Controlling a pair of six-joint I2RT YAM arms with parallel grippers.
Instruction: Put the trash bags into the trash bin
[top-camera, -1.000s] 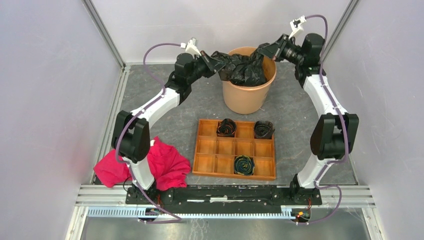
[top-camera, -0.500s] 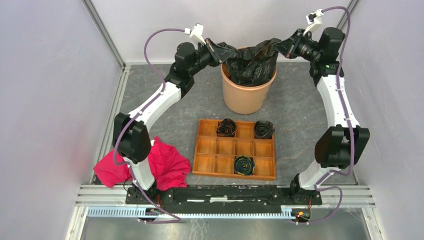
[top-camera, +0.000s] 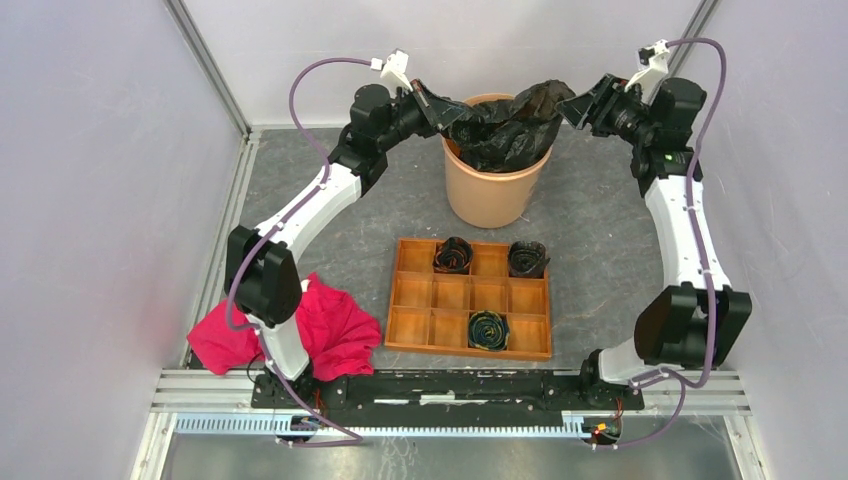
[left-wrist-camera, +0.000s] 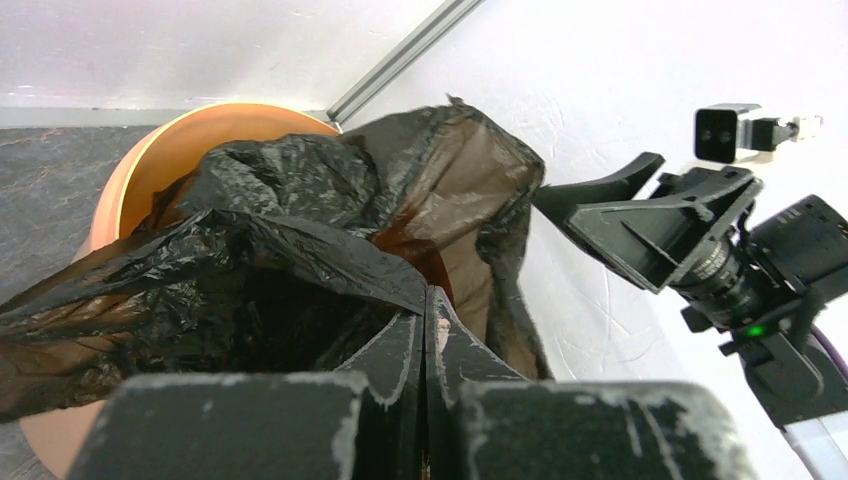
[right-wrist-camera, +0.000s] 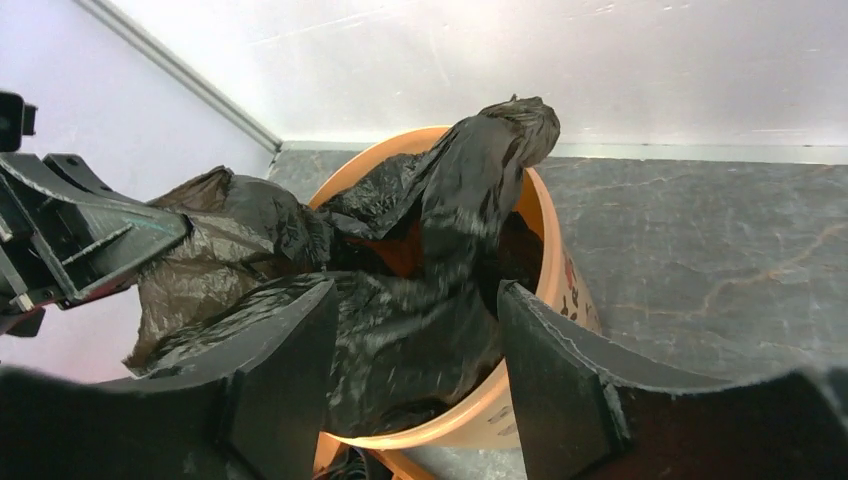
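The black wrinkly trash bag (top-camera: 505, 128) sits mostly inside the round orange trash bin (top-camera: 490, 200), with loose film standing above the rim. My left gripper (top-camera: 441, 107) is shut on the bag's left edge, just above the bin's left rim; in the left wrist view the closed gripper (left-wrist-camera: 427, 296) pinches film of the bag (left-wrist-camera: 290, 215). My right gripper (top-camera: 581, 106) hangs open to the right of the bin, apart from the bag. In the right wrist view the gripper (right-wrist-camera: 415, 292) has nothing between its fingers; the bag (right-wrist-camera: 445, 215) and the bin (right-wrist-camera: 556, 268) lie beyond it.
A flat wooden tray (top-camera: 425, 295) of compartments holds three small dark rolls (top-camera: 453, 255) in front of the bin. A red cloth (top-camera: 335, 328) lies by the left arm's base. Enclosure walls stand close behind the bin and at both sides.
My right gripper has opened, let go of the bag and drawn back to the right. The bag's right corner now stands free. The left gripper has risen a little and keeps its hold.
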